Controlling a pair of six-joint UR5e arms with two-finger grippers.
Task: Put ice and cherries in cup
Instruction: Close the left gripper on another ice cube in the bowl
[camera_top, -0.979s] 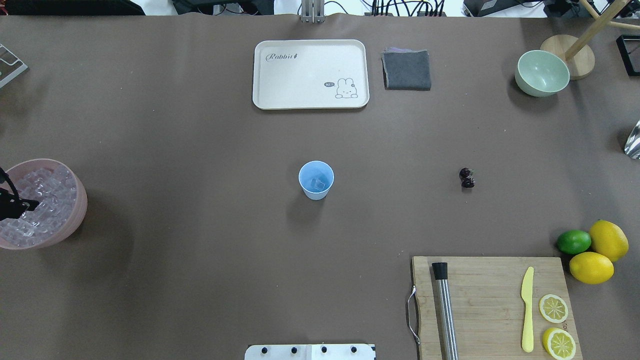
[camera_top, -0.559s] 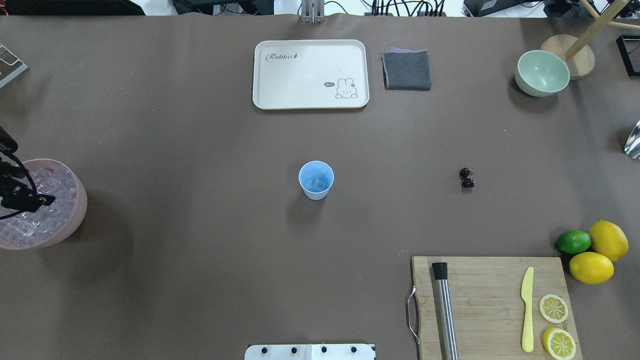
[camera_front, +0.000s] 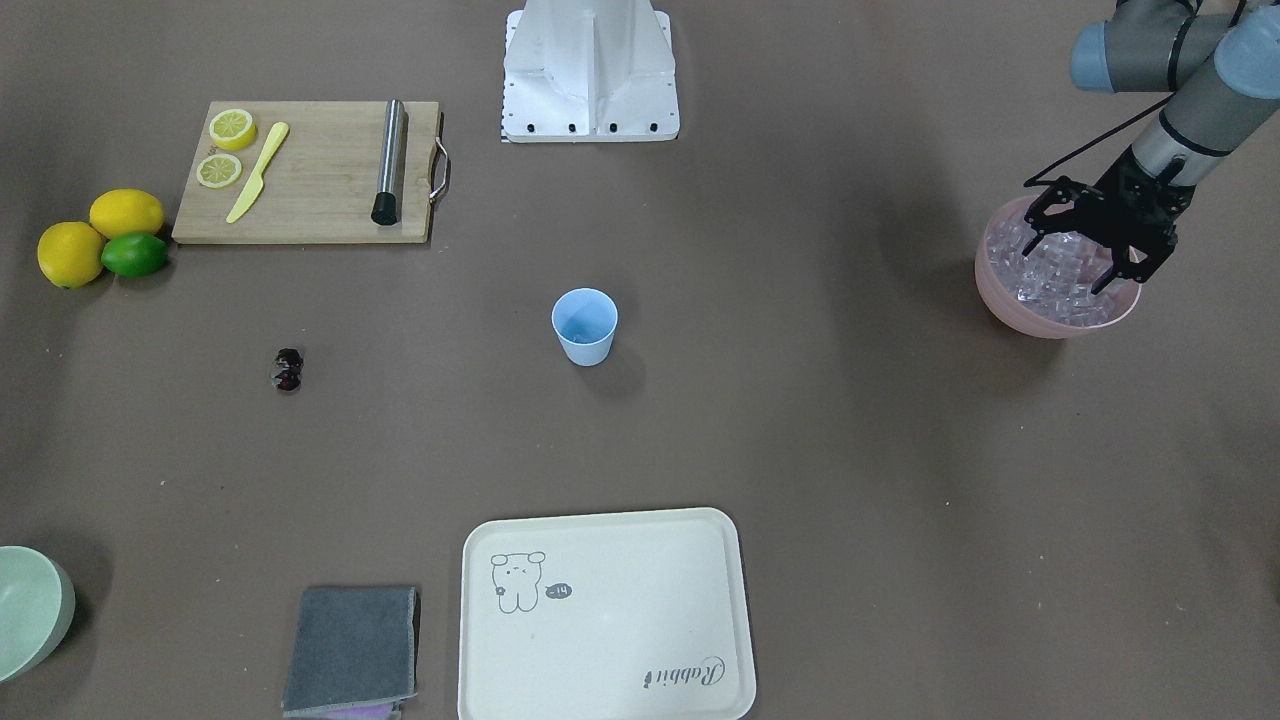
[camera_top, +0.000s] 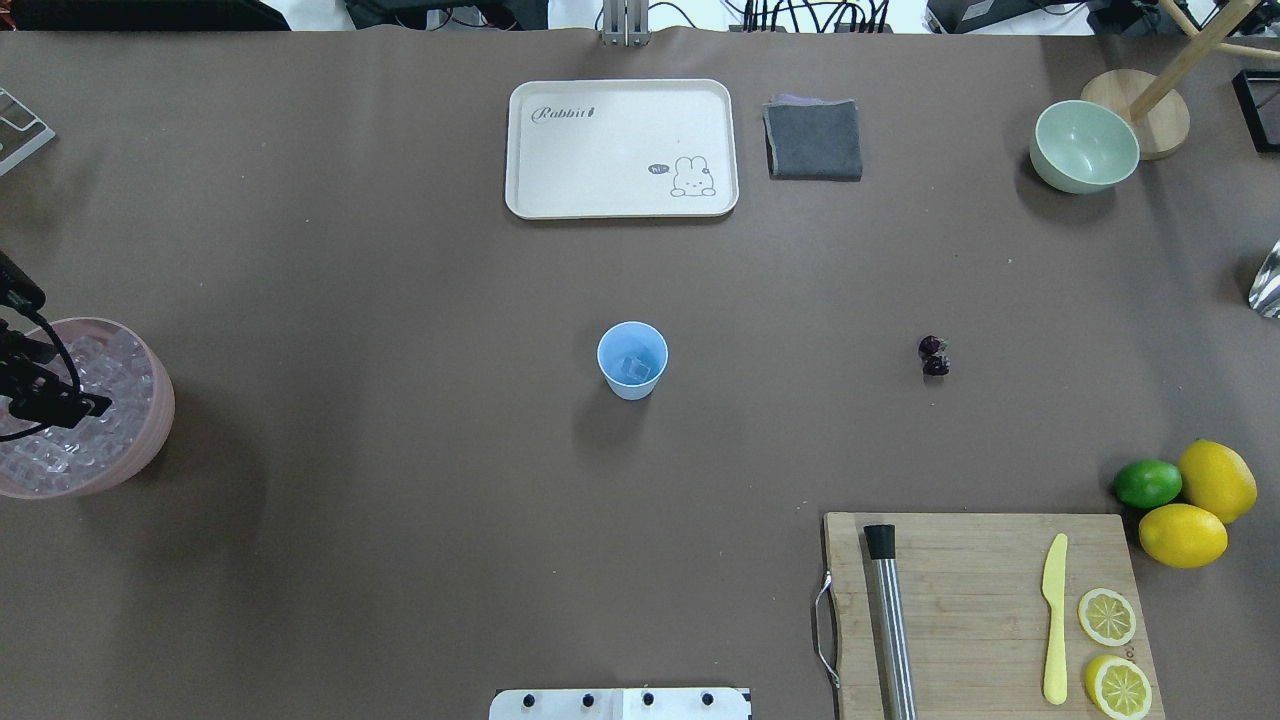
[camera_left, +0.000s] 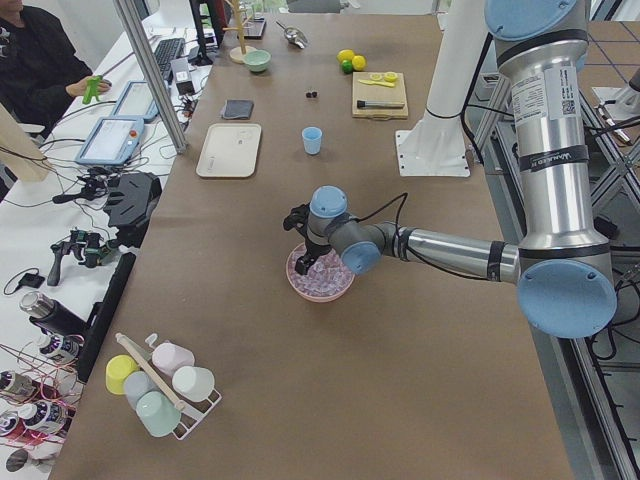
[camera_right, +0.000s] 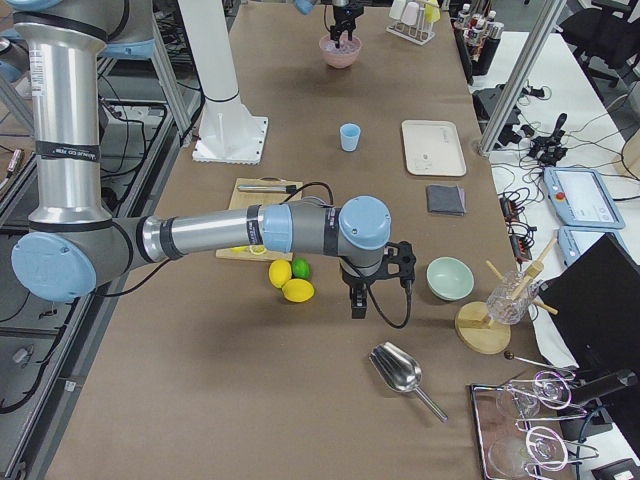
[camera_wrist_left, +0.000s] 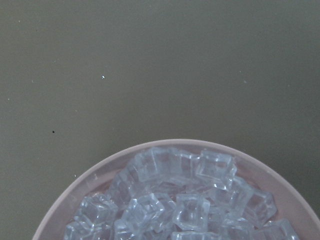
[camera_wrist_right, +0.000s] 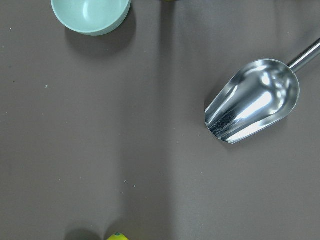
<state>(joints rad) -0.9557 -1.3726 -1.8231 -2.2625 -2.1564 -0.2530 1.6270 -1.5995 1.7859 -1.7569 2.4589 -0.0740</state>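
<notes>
Glassy ice (camera_front: 1055, 270) is lying in the pink bowl (camera_front: 1040, 325), frame right; I'm hovering the left fingers (camera_front: 1135, 264), spread and empty, above it. Off-centre pinching risks squirting a cube onto the table (camera_front: 800, 400).

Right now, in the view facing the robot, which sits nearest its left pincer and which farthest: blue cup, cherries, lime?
From the left pincer over the pink bowl:
1. Blue cup, table's middle.
2. Cherries, farther left in view.
3. Lime, far left of view.
</notes>
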